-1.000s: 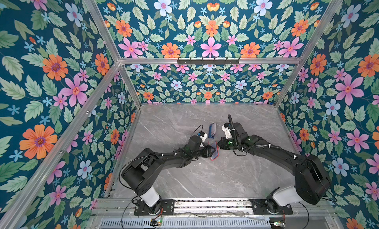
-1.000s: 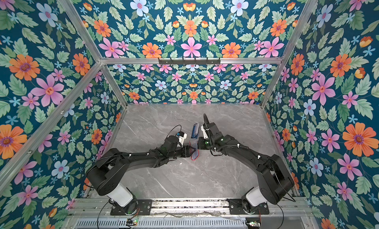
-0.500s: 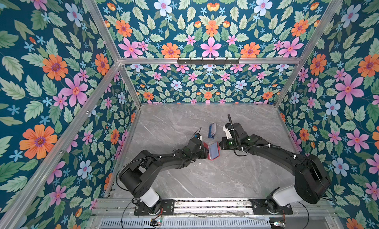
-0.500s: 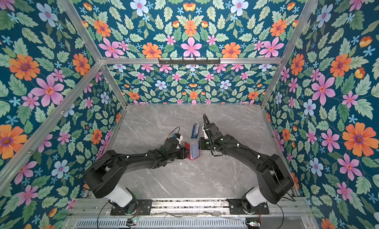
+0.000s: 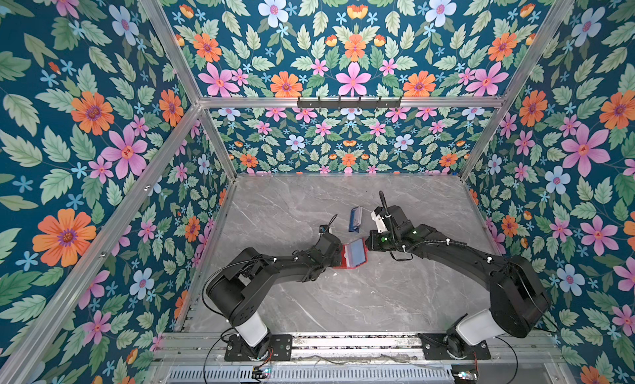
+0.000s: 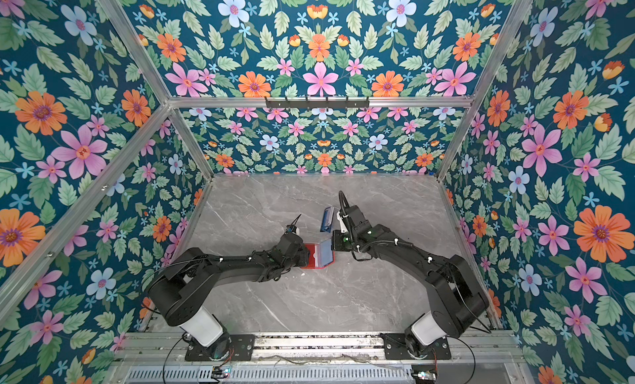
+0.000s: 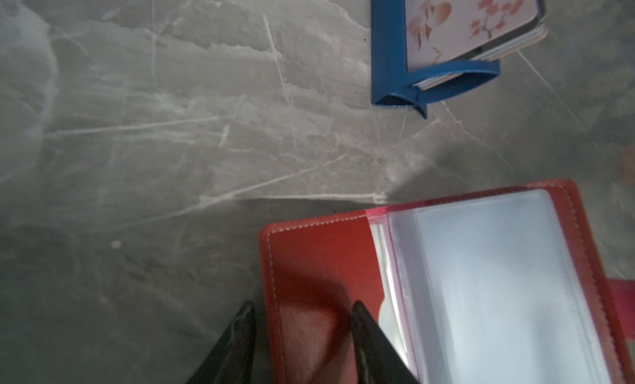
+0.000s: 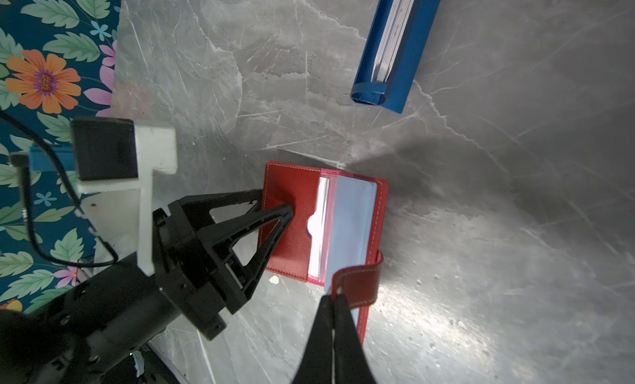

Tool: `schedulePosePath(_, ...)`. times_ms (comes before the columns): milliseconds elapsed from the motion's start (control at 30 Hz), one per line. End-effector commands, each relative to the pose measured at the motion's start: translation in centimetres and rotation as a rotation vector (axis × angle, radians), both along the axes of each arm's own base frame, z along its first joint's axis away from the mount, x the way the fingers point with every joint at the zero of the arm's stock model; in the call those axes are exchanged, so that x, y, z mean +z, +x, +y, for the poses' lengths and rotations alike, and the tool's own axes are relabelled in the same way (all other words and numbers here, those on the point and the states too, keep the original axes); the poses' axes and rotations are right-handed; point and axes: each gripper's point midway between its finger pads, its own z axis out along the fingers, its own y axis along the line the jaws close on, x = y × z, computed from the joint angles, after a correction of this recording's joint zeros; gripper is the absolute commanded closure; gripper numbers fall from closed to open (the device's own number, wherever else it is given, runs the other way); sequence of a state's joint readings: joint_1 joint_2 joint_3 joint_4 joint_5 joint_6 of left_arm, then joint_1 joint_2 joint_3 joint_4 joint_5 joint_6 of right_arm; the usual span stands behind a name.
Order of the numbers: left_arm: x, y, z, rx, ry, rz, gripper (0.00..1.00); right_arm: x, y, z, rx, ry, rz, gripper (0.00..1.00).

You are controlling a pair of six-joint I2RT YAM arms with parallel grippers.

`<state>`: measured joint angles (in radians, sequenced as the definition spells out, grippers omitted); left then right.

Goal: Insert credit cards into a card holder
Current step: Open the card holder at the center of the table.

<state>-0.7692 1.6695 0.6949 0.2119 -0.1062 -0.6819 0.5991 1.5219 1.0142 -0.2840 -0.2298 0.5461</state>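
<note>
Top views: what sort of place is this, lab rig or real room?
Probably a lab robot cell: floral-print panels on aluminium framing, marble-look tabletop, left arm and right arm bolted to a front rail.

A: Left arm (image 5: 275, 267) and right arm (image 5: 464, 253): matte black, rounded links, with a white cylinder at each base.
B: Logged. Black cables (image 5: 429, 242) run along them, clipped with white ties. Two green lamps near the right wrist.
A: Left pincer (image 8: 276, 201): black open-frame triangular fingers. A white bracket (image 8: 156, 148) carries a black camera block.
B: Right pincer (image 8: 332, 298): glossy black tapered fingers. Black base plates (image 5: 257, 348), screw heads showing.
</note>
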Motion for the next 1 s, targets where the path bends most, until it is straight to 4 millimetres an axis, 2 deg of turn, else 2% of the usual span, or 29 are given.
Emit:
schedulePosePath(0, -2.4, -1.9, 2.0, 0.016, 0.093, 0.104, 0.52, 0.5, 0.2, 0.6, 0.014, 0.026, -0.009, 1.00)
schedulePosePath(200, -0.5, -1.3, 1.8, -0.005, 0.102, 0.060, 0.52, 0.6, 0.1, 0.7, 0.016, 0.038, -0.007, 1.00)
schedulePosePath(400, 3.5, -0.1, 1.0, -0.058, 0.111, -0.034, 0.48, 1.0, 0.2, 1.0, 0.012, 0.059, -0.010, 1.00)
schedulePosePath(533, 5.9, 0.1, -0.5, -0.143, 0.078, -0.086, 0.47, 0.9, 0.3, 1.0, 0.010, 0.060, -0.009, 1.00)
schedulePosePath(633, 6.0, -0.3, -2.3, -0.218, 0.019, -0.070, 0.48, 0.7, 0.3, 1.0, 0.008, 0.060, -0.005, 1.00)
schedulePosePath(800, 4.6, -1.3, -5.7, -0.301, -0.153, 0.029, 0.51, 0.0, 0.3, 0.8, -0.002, 0.041, 0.008, 1.00)
schedulePosePath(967, 3.7, -1.6, -7.4, -0.315, -0.269, 0.082, 0.54, -0.5, 0.2, 0.6, -0.006, 0.027, 0.021, 1.00)
